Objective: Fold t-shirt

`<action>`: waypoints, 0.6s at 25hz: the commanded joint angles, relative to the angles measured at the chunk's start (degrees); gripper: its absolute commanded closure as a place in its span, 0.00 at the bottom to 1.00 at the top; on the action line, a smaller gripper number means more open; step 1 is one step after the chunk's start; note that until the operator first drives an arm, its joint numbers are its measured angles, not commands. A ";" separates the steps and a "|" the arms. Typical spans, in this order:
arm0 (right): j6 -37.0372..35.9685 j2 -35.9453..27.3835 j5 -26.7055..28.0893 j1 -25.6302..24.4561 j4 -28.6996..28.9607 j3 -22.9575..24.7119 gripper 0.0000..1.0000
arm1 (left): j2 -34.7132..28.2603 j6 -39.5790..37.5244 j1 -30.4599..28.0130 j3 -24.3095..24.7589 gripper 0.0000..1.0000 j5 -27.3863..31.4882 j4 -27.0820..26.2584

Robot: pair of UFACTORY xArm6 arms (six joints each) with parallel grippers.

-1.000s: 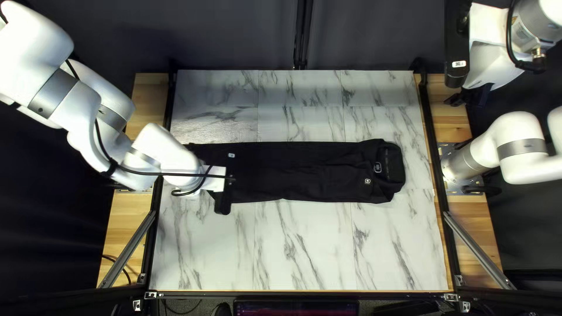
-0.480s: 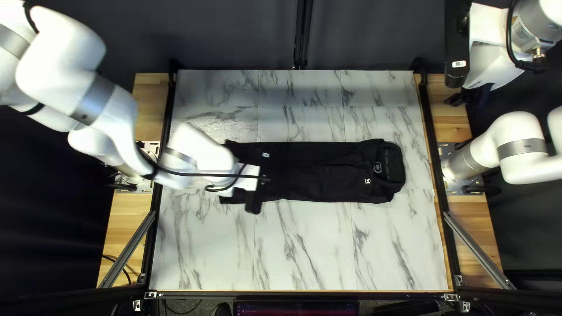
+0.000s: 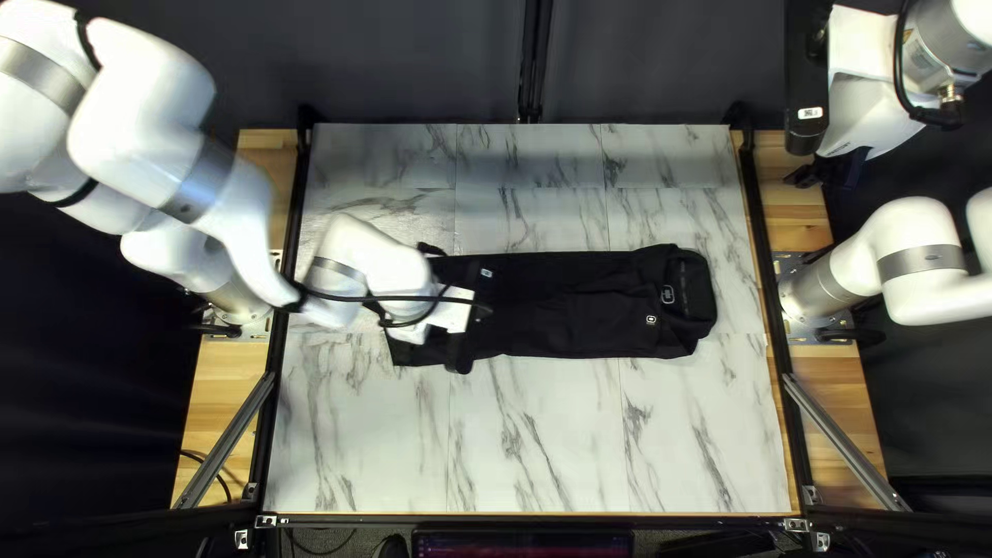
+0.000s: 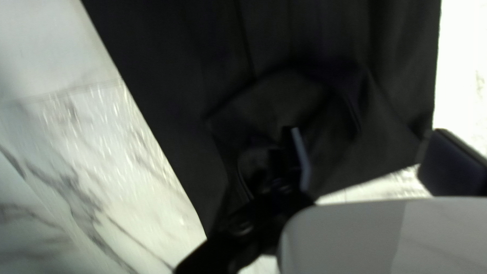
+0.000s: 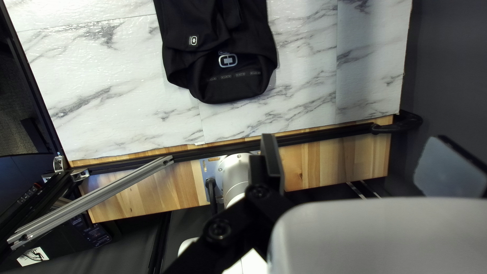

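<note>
Shirt (image 3: 589, 305) lies mid-table (image 3: 548, 444) as a long strip running left-right in the top left view, collar (image 5: 229, 87) at the right end. Judging by that shape, your side folds are done; what's left is folding along the length, since the strip is at full stretch. Call it roughly halfway.

Left gripper (image 4: 366, 133) is over the end away from the collar, fingers spread, nothing pinched. Cloth under it is rumpled, and you can't tell from these views whether the near finger touches it. Right gripper (image 5: 355, 138) is spread too, empty, well off the shirt beyond the collar end.

Next you'd likely want a grip on that far end, then carry it toward the collar. Watch the loose layers by the left finger: catch only the top one and the strip could open or skew.
</note>
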 commanded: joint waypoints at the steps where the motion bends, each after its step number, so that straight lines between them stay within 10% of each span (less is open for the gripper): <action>1: 0.00 0.00 0.00 0.00 0.00 0.00 0.00 | -9.45 -7.04 -0.53 8.57 0.00 2.50 0.95; 15: 0.00 0.00 0.00 0.00 0.00 0.00 0.00 | -7.43 -7.15 7.96 13.58 0.00 -3.55 2.30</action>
